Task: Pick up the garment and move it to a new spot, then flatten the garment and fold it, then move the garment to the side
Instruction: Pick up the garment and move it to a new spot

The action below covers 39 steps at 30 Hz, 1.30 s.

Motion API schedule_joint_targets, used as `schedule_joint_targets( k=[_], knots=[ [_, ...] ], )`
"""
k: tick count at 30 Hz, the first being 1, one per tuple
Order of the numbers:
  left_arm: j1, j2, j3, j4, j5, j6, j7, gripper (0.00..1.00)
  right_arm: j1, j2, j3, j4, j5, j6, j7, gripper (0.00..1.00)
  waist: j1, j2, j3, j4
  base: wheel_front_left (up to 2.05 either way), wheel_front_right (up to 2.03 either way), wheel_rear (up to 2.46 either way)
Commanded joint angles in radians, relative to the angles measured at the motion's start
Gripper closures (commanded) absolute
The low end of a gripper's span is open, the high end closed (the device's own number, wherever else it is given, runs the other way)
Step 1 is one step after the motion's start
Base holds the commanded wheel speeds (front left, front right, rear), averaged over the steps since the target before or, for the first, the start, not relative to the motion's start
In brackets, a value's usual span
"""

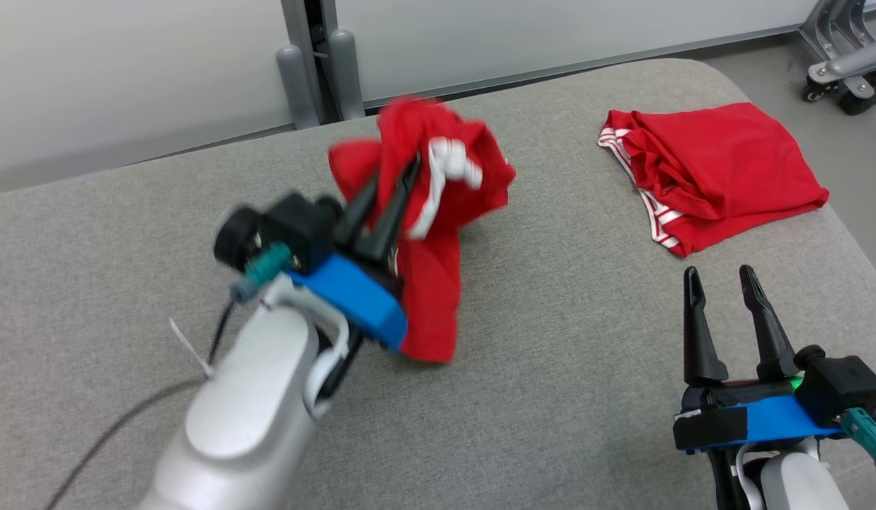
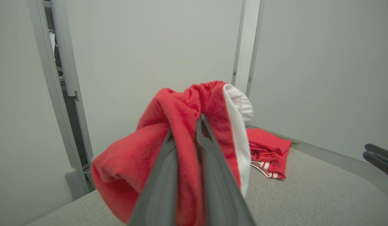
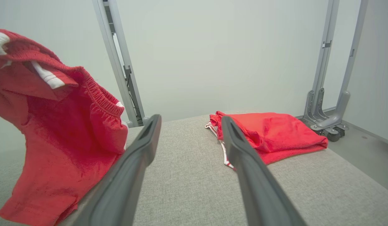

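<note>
A red garment [image 1: 438,234] with white trim hangs bunched in the air over the grey padded table [image 1: 551,397], its lower hem near the table surface. My left gripper [image 1: 395,173] is shut on its upper folds. The left wrist view has the red cloth [image 2: 181,113] pinched between the two fingers [image 2: 162,175]. From the right wrist, the same garment [image 3: 55,135] dangles at the left. My right gripper [image 1: 721,280] stands open near the table's front right, fingers pointing up the view, nothing between them [image 3: 190,122].
A second red garment [image 1: 714,173] with white striped trim lies folded at the table's back right, also seen from the wrists [image 3: 269,135] [image 2: 267,153]. A wheeled metal stand [image 1: 845,71] is on the floor beyond the right edge. Pale wall panels and grey posts [image 1: 331,64] stand behind.
</note>
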State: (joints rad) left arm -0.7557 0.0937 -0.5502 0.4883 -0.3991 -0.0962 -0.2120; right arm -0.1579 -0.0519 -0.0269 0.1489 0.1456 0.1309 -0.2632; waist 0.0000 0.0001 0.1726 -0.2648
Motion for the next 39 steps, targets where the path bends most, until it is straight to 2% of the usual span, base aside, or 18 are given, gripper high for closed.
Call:
schedule_joint_targets(
  k=[1,7,11,12,13,14,20,31,34,39],
  knots=[
    [0.064,-0.002,-0.016,0.005,-0.006,0.008,-0.009,1.0,0.014,0.003,-0.005,-0.003,-0.004,0.0,-0.001,0.0,0.0,-0.0001,-0.004,0.009,0.0,0.0,0.0],
    [0.238,-0.016,-0.085,0.015,-0.014,0.015,-0.021,1.0,0.025,0.002,-0.01,0.007,-0.011,0.0,-0.001,0.0,0.0,-0.0001,-0.013,0.041,0.0,0.0,0.0],
    [0.299,-0.026,-0.121,0.018,-0.021,0.016,-0.025,1.0,0.029,0.002,-0.007,0.015,-0.011,0.0,-0.001,0.0,0.0,-0.0001,-0.021,0.059,0.0,0.0,0.0],
    [0.312,-0.028,-0.132,0.019,-0.018,0.018,-0.028,0.91,0.03,0.002,-0.003,0.019,-0.011,0.0,-0.001,0.0,0.0,-0.0001,-0.026,0.064,0.0,0.0,0.0],
    [0.32,-0.031,-0.141,0.017,-0.016,0.023,-0.031,0.09,0.031,0.002,-0.001,0.023,-0.013,0.0,-0.001,0.0,0.0,-0.0001,-0.031,0.07,0.0,0.0,0.0],
    [0.326,-0.032,-0.146,0.014,-0.013,0.031,-0.035,0.0,0.032,0.002,-0.001,0.027,-0.013,0.0,-0.001,0.0,0.0,-0.0001,-0.037,0.076,0.0,0.0,0.0],
    [0.343,-0.031,-0.105,-0.035,0.003,0.089,-0.053,0.0,0.051,0.002,-0.007,0.047,-0.022,0.0,-0.001,0.0,0.0,-0.0001,-0.086,0.112,0.0,0.0,0.0],
    [0.497,0.076,0.175,-0.223,0.054,0.174,-0.054,0.0,0.095,0.002,-0.011,0.064,-0.029,0.0,-0.001,0.0,0.0,-0.0001,-0.158,0.173,0.0,0.0,0.0],
    [0.557,0.09,0.253,-0.26,0.071,0.184,-0.054,0.0,0.103,0.002,-0.011,0.064,-0.031,0.0,-0.001,0.0,0.0,-0.0001,-0.168,0.187,0.0,0.0,0.0],
    [0.652,0.09,0.356,-0.288,0.101,0.171,-0.054,0.0,0.129,0.002,-0.004,0.069,-0.037,0.0,-0.001,0.0,0.0,-0.0001,-0.179,0.21,0.0,0.0,0.0]
  ],
)
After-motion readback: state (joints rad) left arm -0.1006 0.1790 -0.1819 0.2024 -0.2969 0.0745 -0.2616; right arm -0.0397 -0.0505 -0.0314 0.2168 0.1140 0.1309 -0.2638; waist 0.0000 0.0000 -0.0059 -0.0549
